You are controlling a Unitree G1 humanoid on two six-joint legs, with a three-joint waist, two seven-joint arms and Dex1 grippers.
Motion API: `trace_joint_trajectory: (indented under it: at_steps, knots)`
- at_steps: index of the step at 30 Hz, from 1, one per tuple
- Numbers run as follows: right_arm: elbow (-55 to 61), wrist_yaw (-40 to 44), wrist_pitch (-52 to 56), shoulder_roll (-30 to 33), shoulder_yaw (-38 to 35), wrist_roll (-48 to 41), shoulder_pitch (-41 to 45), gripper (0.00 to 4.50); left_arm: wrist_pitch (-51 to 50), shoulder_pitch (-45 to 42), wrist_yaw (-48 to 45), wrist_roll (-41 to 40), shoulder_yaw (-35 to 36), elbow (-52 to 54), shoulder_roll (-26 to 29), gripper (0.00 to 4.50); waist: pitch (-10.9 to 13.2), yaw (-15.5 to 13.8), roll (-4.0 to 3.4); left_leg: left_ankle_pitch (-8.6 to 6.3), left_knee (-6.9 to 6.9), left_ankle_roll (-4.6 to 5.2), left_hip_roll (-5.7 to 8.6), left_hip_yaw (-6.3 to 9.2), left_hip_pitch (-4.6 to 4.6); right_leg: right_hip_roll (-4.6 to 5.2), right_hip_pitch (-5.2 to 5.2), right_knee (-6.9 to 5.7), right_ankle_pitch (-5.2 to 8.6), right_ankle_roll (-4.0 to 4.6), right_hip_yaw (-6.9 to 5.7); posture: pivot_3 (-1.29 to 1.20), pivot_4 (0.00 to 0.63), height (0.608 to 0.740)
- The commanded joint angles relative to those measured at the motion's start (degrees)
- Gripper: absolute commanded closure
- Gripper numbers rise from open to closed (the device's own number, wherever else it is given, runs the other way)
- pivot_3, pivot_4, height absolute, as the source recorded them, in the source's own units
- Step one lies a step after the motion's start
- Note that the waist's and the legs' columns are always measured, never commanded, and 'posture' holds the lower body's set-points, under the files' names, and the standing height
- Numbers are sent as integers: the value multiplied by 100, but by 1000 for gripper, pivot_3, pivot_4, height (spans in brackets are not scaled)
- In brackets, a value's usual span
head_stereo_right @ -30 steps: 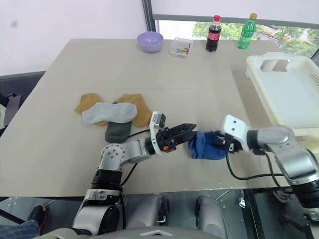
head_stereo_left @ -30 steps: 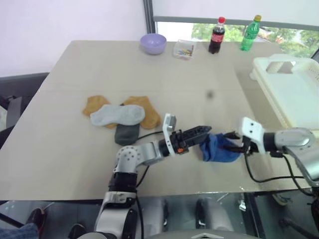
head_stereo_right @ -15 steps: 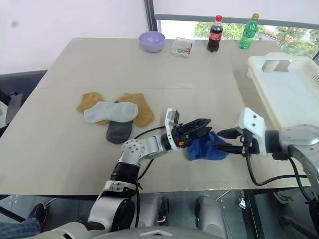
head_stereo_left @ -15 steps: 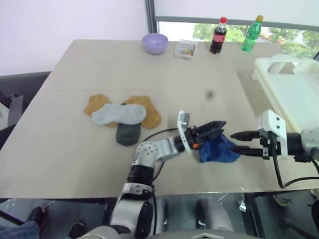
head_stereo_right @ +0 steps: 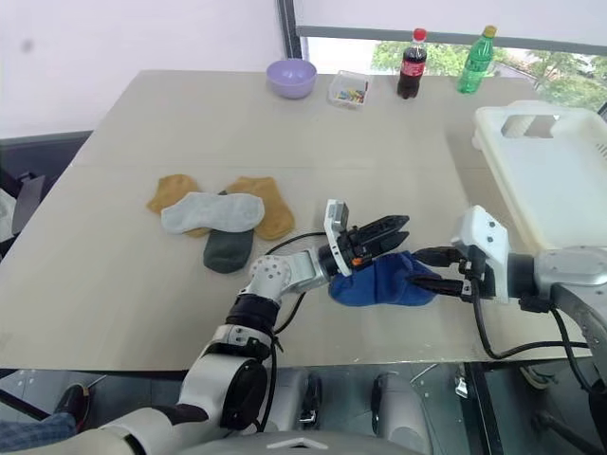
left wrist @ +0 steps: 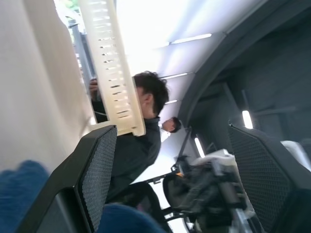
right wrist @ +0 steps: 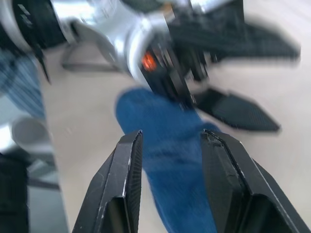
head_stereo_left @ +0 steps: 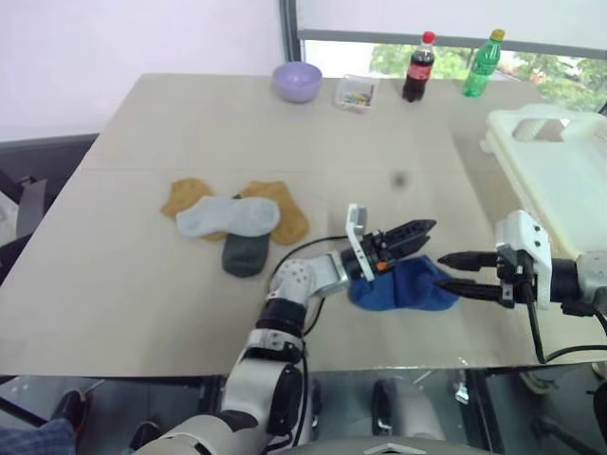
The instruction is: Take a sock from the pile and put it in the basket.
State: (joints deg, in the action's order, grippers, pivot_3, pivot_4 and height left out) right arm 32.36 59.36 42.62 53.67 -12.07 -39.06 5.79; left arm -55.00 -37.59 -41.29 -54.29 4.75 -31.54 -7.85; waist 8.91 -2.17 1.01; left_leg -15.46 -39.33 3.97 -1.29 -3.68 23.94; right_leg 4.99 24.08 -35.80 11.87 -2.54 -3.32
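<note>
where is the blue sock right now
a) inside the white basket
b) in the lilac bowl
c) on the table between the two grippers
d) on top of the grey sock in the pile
c, the blue sock lies flat on the table, with the left gripper just above it and the right gripper at its other end.

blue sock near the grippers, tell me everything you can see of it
The royal blue ankle sock is soft knit fabric, crumpled into a rumpled oval with a few folds. It lies on the beige table near the front edge, apart from the other socks. The left gripper, fingers open, hangs just over its upper edge; whether it touches is unclear. The right gripper, also open, points at its right end, fingertips right at the fabric. Neither holds it.
</note>
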Motion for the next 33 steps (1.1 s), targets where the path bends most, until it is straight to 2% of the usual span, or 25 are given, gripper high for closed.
trace_joint_trajectory:
  at_steps: [1,5,11,14,18,25,33]
  knots:
    - [316,-230,100,29,-134,-160,45,2588,201,-427,-213,179,-40,42,-223,613,0,-3,0,0,0,0,0,2,0,0,-1,0,0,0,-2,0,150,733]
    - [335,-451,203,44,-92,-126,-63,2588,-35,-379,-357,253,-4,617,430,613,2,0,1,0,-1,0,-1,3,1,1,-1,-1,0,0,-4,0,150,733]
    - [190,-545,-76,25,-55,168,-146,2588,-1401,378,-213,-282,384,2000,1854,613,4,150,-4,4,6,-8,-8,4,-3,-4,1,-7,-12,-21,0,0,150,733]
    - [305,-581,-69,-79,-71,1,-32,2588,-2048,796,-81,-732,698,2516,2255,613,9,125,-6,13,6,-23,-9,5,-5,-5,0,-9,-12,-26,-2,0,150,733]
    - [332,-598,-173,-267,489,122,189,2588,-2811,1482,71,-1259,729,3278,2477,613,15,131,-3,9,0,-16,0,9,-5,10,-7,-5,-7,-24,-1,0,150,733]
    - [-322,-605,-629,-54,1554,1290,231,2588,-2953,1815,392,-1312,711,3535,2524,613,17,126,-1,16,-1,-29,1,11,-10,11,-10,-10,2,-7,-4,0,150,733]
    - [-955,-557,-1085,-188,1734,1815,30,2588,-2870,1891,481,-1236,784,3562,2870,613,18,130,-2,18,0,-31,-1,7,-10,3,-6,-10,3,-6,-1,0,150,733]
